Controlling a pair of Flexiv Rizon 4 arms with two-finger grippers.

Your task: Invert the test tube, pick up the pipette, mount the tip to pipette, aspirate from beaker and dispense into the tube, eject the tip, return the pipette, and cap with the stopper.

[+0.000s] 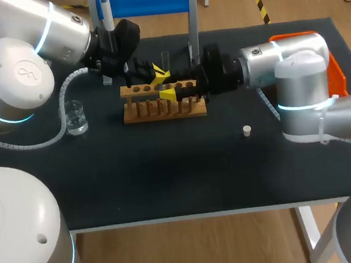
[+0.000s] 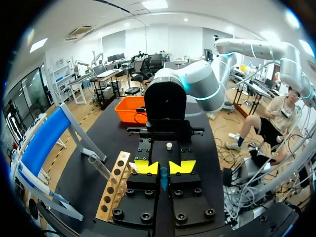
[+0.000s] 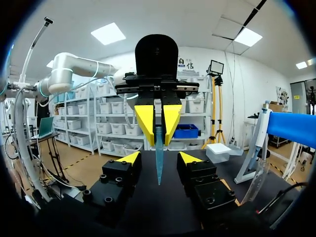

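Left hand [image 3: 159, 140] seemingly pinching blue tip [image 3: 159, 173], right hand [image 3: 160, 158] spread apart

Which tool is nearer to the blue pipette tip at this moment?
Left. The left tool grips the blue pipette tip between both fingers. The right tool is open, its fingers on either side of the tip, not touching it.
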